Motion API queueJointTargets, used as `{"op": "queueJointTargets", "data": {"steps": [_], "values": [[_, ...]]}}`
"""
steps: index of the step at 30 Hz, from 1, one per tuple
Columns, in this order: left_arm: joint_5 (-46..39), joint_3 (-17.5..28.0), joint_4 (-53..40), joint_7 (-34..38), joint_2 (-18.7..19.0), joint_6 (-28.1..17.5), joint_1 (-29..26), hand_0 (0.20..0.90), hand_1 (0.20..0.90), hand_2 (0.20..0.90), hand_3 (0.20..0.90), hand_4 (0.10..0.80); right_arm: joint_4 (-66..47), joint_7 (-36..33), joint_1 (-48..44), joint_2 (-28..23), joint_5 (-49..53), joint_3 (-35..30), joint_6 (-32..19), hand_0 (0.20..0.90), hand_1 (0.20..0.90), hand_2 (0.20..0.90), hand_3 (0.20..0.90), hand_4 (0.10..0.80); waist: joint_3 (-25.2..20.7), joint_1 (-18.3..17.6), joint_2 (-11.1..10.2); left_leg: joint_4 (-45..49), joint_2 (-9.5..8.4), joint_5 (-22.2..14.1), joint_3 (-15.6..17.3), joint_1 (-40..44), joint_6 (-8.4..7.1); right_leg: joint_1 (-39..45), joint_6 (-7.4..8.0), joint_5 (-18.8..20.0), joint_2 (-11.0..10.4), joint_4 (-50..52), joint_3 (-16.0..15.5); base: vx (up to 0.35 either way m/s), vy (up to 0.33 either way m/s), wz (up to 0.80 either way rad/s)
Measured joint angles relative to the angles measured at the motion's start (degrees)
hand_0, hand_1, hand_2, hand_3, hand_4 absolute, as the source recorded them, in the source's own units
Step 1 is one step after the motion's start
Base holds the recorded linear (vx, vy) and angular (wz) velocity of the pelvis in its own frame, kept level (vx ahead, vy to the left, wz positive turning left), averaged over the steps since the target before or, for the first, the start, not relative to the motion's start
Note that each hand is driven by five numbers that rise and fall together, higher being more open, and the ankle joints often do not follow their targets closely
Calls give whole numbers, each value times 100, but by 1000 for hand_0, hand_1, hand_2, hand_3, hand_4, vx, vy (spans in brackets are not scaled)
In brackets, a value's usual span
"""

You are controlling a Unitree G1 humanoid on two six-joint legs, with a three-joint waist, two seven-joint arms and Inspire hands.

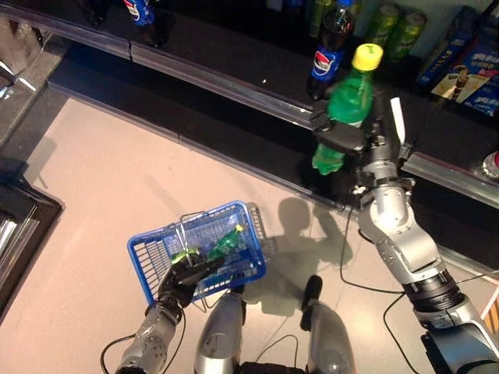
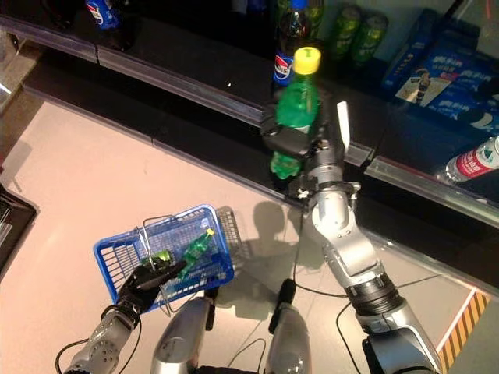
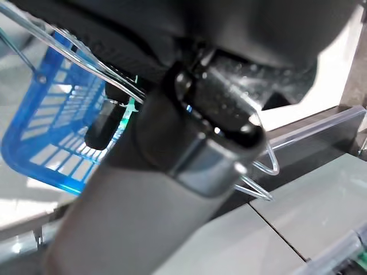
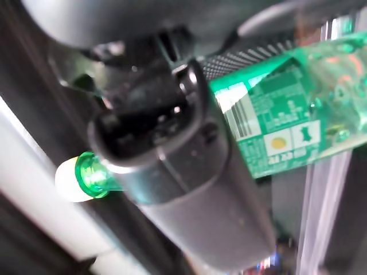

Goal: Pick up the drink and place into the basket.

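Silver-grey arms; dark hands

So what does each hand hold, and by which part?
Right hand: green bottle, round its middle. Left hand: basket, by its wire handle.

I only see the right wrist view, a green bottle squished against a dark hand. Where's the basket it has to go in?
Observer: The blue basket hangs low on the robot's left, with the left hand curled round its wire handle.
Operator: Is the basket empty?
Observer: No, a green bottle already lies inside it.
Operator: And how is my bottle standing?
Observer: The held green bottle is nearly upright, yellow cap on top, gripped by the right hand in front of the dark shelf.
Operator: Anything else on that shelf?
Observer: A dark cola bottle stands just behind yours.
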Motion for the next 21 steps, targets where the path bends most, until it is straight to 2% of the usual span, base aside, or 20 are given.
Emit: {"op": "queueJointTargets", "data": {"steps": [8, 11, 21], "values": [[-10, -297, -1485, 156, 20, 347, 6, 300, 300, 300, 200, 100, 3, -96, 161, 358, -135, 875, 321, 300, 300, 300, 200, 100, -1, 218, -6, 0, -22, 17, -225, 17, -29, 153, 18, -87, -7, 1, -164, -9, -13, 14], [-96, -563, -1898, 151, 276, 380, -24, 300, 300, 300, 200, 100, 195, -160, 201, 466, -210, 1156, 357, 300, 300, 300, 200, 100, -1, 267, -5, 5, -35, 32, -308, -34, -52, 153, 16, -102, -14, 5, -271, -54, -9, 12], [-341, -828, -1994, 110, 750, 517, -183, 300, 300, 300, 200, 100, 681, -496, 211, 664, -265, 1385, 414, 300, 300, 300, 200, 100, 3, 318, 1, -65, -66, 52, -435, -73, -82, 142, 25, -196, -13, 34, -324, -37, -2, 7]]}}
